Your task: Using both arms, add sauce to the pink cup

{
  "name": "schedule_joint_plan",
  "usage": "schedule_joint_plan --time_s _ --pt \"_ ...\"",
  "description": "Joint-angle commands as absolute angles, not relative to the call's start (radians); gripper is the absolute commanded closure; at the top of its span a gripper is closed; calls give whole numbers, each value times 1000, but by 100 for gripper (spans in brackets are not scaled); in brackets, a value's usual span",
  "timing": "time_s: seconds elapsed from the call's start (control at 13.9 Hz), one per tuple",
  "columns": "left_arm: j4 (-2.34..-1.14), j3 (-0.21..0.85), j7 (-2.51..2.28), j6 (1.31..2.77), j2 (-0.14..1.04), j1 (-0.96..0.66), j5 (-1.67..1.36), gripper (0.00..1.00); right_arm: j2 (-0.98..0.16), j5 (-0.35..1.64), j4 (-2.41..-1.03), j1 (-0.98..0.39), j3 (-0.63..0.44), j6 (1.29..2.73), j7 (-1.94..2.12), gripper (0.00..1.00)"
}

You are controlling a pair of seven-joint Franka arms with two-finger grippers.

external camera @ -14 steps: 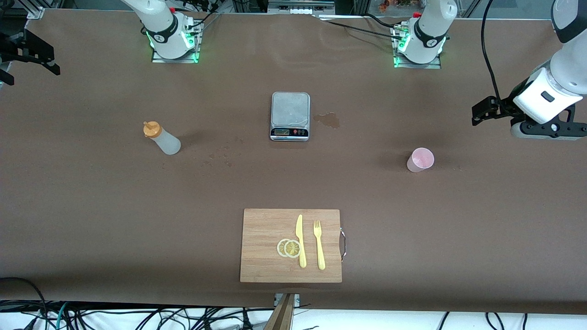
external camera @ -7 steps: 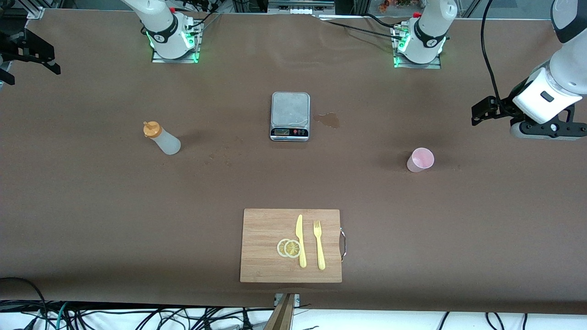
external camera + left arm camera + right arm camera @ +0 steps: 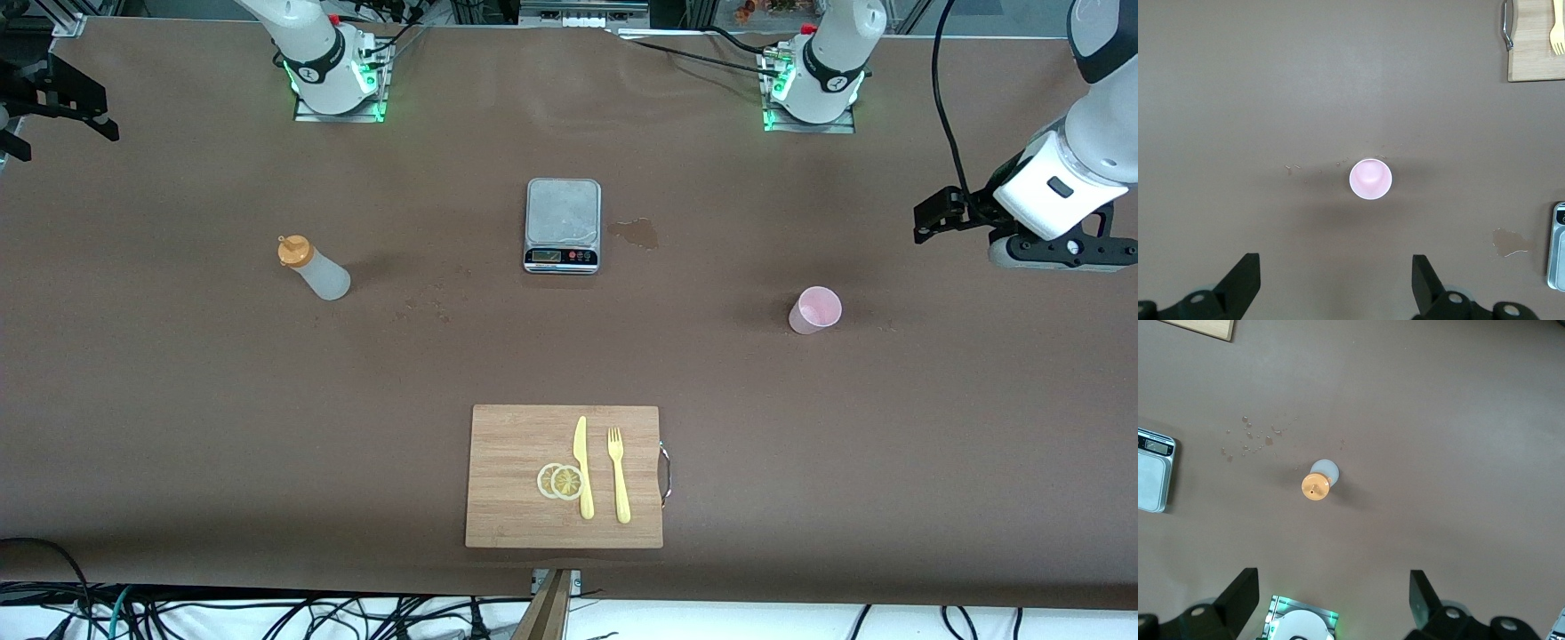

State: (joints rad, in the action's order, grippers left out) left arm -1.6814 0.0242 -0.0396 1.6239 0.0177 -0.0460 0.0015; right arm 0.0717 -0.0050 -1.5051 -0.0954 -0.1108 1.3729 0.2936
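Observation:
The sauce (image 3: pixel 313 267), a whitish squeeze bottle with an orange cap, stands upright toward the right arm's end of the table. In the right wrist view the sauce (image 3: pixel 1318 482) is seen from above, well clear of my right gripper (image 3: pixel 1331 597), whose fingers are open and empty. My right gripper (image 3: pixel 64 142) hangs high over that end's edge. The pink cup (image 3: pixel 814 309) stands upright toward the left arm's end. My left gripper (image 3: pixel 926 222) hovers high over the table beside it. In the left wrist view the pink cup (image 3: pixel 1371 179) lies ahead of my open, empty left gripper (image 3: pixel 1335 280).
A silver kitchen scale (image 3: pixel 563 225) sits mid-table with a wet stain (image 3: pixel 635 233) beside it. Nearer the front camera lies a wooden cutting board (image 3: pixel 507 444) with lemon slices (image 3: pixel 560 481), a yellow knife (image 3: pixel 582 467) and fork (image 3: pixel 619 474). Small droplets (image 3: pixel 425 307) dot the table by the sauce.
Both arms have shifted only very slightly. Nothing on the table has moved, and both grippers stay open.

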Motion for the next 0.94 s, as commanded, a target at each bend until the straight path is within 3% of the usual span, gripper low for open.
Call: schedule_joint_plan --time_s 0.0,0.86 --pt "-1667 14 -28 1608 20 -57 -20 0 87 6 -1514 -92 -123 1361 311 0" --pt "-1669 14 -12 1605 50 -57 -20 0 87 6 -1514 -94 -120 1364 310 0"
